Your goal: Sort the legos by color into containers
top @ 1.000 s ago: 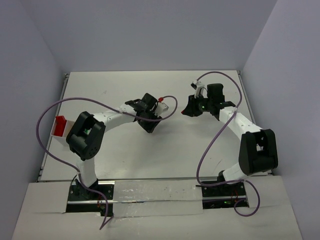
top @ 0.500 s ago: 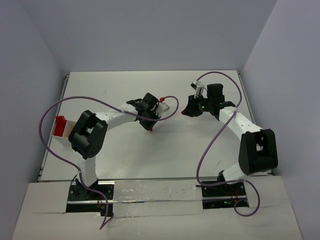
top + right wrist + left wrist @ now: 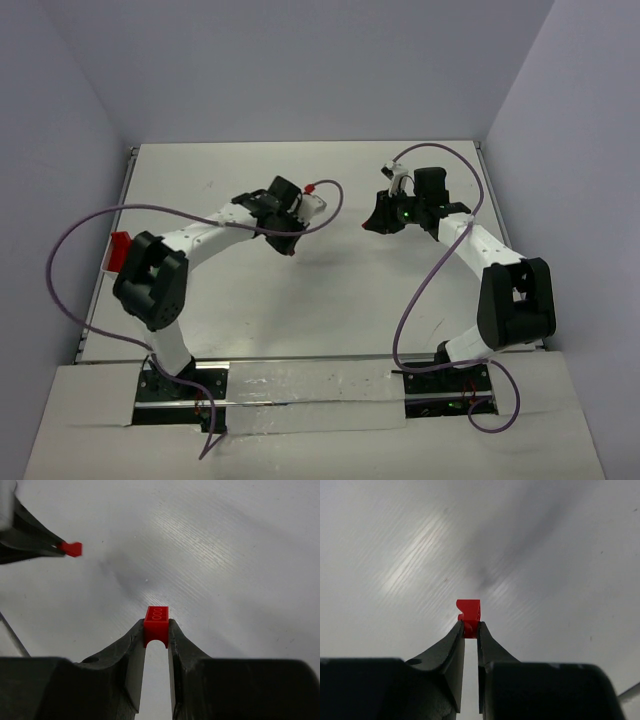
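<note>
My left gripper (image 3: pixel 470 626) is shut on a small red lego (image 3: pixel 469 614), pinched at the very fingertips above the white table. From above, this gripper (image 3: pixel 288 248) hangs left of the table's middle. My right gripper (image 3: pixel 156 631) is shut on a red arch-shaped lego (image 3: pixel 156 621) with three studs on top; it sits right of centre (image 3: pixel 375 222). The right wrist view also catches the left gripper's fingertips (image 3: pixel 50 550) with their red lego (image 3: pixel 73 548) at upper left. The two grippers face each other, apart. No other legos show.
A red container (image 3: pixel 120 249) stands at the table's left edge (image 3: pixel 108 262), partly behind the left arm's elbow. Purple cables loop over both arms. Grey walls close in the table at the back and sides.
The left gripper has shut on the red lego and drawn back to the left with it; the left arm's elbow swung left toward the red container. The right arm has not moved.
</note>
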`<state>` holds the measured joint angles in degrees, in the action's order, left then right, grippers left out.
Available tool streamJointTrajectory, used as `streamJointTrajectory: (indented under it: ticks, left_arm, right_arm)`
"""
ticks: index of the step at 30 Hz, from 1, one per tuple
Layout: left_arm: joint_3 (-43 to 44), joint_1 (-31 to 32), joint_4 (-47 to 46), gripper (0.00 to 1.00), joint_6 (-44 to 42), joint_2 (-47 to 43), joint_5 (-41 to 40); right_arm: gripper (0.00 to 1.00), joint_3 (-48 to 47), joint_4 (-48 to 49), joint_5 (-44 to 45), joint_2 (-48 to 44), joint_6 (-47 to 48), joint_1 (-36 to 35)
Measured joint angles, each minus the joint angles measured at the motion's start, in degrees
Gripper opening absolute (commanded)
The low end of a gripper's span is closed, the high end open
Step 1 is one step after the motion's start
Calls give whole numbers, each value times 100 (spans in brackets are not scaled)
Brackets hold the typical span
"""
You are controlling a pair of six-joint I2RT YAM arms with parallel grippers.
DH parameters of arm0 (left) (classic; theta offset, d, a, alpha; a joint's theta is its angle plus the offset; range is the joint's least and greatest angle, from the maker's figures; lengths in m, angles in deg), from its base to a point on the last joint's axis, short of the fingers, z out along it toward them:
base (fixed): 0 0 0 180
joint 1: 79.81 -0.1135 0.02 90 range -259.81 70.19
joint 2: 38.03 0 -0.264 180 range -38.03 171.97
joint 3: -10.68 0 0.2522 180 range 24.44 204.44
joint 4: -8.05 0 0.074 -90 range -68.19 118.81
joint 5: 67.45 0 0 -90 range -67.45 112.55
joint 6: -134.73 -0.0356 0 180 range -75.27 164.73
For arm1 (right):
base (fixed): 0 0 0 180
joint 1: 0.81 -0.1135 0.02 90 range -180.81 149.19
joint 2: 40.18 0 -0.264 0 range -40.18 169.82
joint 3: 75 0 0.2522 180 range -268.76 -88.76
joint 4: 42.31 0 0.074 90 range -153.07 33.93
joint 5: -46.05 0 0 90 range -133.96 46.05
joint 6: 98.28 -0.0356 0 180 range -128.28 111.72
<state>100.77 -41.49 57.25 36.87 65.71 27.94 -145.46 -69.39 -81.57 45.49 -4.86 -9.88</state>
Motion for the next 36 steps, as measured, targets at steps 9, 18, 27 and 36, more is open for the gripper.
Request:
streamJointTrajectory:
  ticks: [9,18,27,36]
  left_arm:
    - [-185,-1784,933,0,156,-1504,-405]
    - [-342,-3499,1946,0,233,-2410,-964]
    - [-416,-4418,2521,0,52,-3154,-1141]
    - [-517,-5156,2781,0,-296,-3472,-1463]
  right_arm:
    - [0,-205,-3,-56,102,0,-180]
    - [0,-626,-51,-47,360,2,-622]
    - [0,-879,-99,-24,521,4,-997]
    - [0,-1277,-425,6,685,97,-1173]
